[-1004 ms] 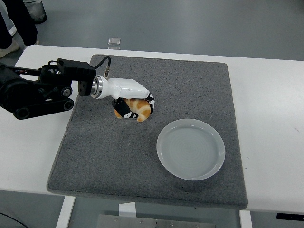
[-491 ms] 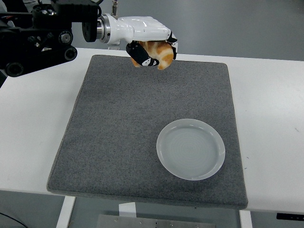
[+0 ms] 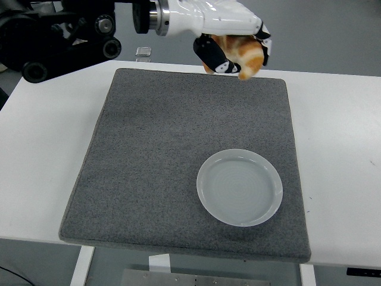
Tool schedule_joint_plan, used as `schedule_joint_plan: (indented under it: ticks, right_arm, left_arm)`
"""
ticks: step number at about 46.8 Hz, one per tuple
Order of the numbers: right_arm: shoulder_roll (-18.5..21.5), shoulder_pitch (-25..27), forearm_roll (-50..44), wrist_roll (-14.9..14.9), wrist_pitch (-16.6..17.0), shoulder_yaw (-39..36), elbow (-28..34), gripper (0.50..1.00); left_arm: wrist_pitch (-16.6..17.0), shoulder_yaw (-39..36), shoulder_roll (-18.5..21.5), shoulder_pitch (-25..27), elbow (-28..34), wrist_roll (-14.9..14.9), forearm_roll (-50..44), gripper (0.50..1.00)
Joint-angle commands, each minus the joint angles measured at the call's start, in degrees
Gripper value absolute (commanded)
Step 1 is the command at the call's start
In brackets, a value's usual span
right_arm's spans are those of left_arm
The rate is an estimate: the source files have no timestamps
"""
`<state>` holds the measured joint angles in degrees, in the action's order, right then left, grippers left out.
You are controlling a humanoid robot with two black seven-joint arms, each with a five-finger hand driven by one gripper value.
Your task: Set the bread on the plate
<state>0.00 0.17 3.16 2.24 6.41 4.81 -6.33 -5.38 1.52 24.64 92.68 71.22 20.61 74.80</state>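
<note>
**Bread in the air, plate waiting below**

The left hand [image 3: 235, 44] is closed around the bread [image 3: 245, 55], a golden croissant. Its fingers curl under and around it. The bread hangs high above the far edge of the grey mat [image 3: 149, 161], touching nothing but the hand. The white round plate [image 3: 239, 186] sits on the mat, nearer to the robot and well apart from the bread. It has nothing on it. The mat lies on the white worktop [image 3: 339, 137].

This looks like the carrying step. Next, the hand should bring the bread over the middle of the plate, go down gently, then open its fingers.
</note>
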Motion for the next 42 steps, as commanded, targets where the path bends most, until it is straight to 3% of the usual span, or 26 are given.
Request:
schedule_joint_plan:
  ticks: [1, 12, 21, 42]
  right_arm:
    - [0.0, 0.0, 0.0, 0.0, 0.0, 0.0, 0.0, 0.952]
    - [0.0, 0.0, 0.0, 0.0, 0.0, 0.0, 0.0, 0.952]
    - [0.0, 0.0, 0.0, 0.0, 0.0, 0.0, 0.0, 0.952]
    - [0.0, 0.0, 0.0, 0.0, 0.0, -0.1, 0.0, 0.952]
  left_arm:
    - [1.1, -0.4, -2.8, -0.7, -0.2, 1.9, 0.3, 0.5]
    - [1.8, -0.7, -8.7, -6.2, -0.4, 5.1, 8.5, 0.5]
    - [1.8, -1.3, -11.5, -11.6, -1.2, 5.1, 15.3, 0.5]
    - [1.9, -3.8, -15.2, -17.5, -4.9, 5.1, 21.2, 0.5]
